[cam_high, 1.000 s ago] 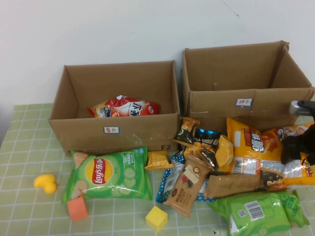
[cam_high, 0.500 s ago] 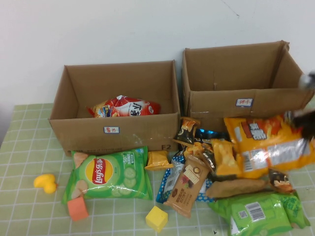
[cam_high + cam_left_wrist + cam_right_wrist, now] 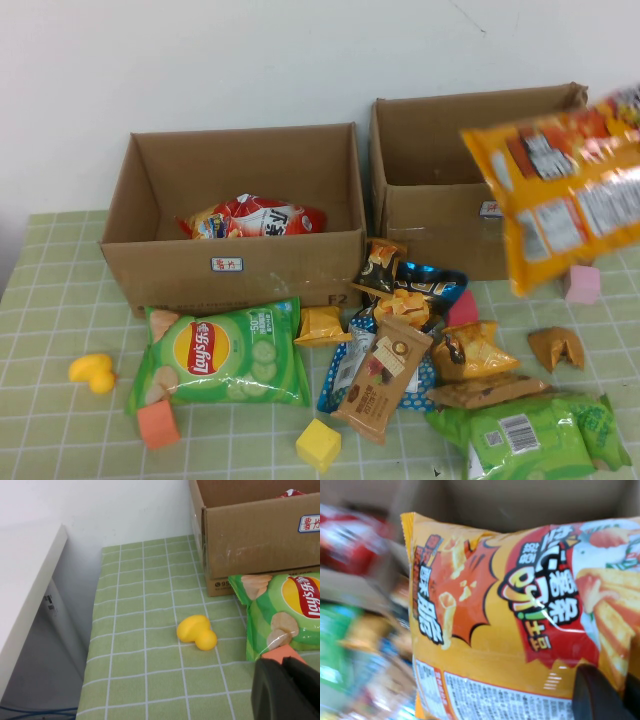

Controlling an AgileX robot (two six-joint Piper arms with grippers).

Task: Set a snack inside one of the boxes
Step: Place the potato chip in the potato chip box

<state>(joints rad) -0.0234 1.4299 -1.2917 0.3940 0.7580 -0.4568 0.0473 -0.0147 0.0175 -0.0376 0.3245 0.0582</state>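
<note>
A large orange snack bag (image 3: 565, 190) hangs in the air in front of the right cardboard box (image 3: 430, 225), its top running off the right edge of the high view. My right gripper (image 3: 612, 674) is shut on this orange bag (image 3: 485, 630) at its edge; only the dark fingers (image 3: 597, 695) show, and the arm is outside the high view. The left cardboard box (image 3: 232, 265) holds a red snack bag (image 3: 255, 216). My left gripper (image 3: 281, 661) is shut and empty, well above the tablecloth.
A green chip bag (image 3: 222, 355) lies before the left box. A heap of small snacks (image 3: 400, 330) and a green bag (image 3: 525, 432) lie before the right box. A yellow duck (image 3: 92, 372), an orange cube (image 3: 157, 424), a yellow cube (image 3: 318, 443) and a pink cube (image 3: 581, 284) sit around them.
My right gripper closed on the orange bag and lifted it up and rightward off the heap. The small snacks that lay under it have shifted, and a pink cube is uncovered.
</note>
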